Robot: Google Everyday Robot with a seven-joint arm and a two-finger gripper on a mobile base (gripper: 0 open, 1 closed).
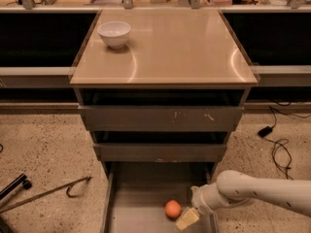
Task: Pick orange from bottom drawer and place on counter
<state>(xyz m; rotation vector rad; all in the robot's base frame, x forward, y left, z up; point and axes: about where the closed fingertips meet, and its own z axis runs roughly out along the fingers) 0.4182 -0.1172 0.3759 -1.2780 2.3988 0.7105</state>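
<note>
One orange (173, 209), bottom drawer (143, 195) running toward camera; gripper (187, 218) just right.

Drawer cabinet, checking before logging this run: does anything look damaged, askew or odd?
Minor only: white scratches mark the top drawer front, and a hooked metal rod lies on the floor, left. The gripper sits beside the orange in the bottom drawer.

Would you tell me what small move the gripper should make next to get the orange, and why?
Probably a slight shift of the gripper sideways onto the orange. The orange lies in the open bottom drawer, and the gripper sits in the drawer beside it, seemingly not yet around it, so it cannot be lifted to the counter.
</note>
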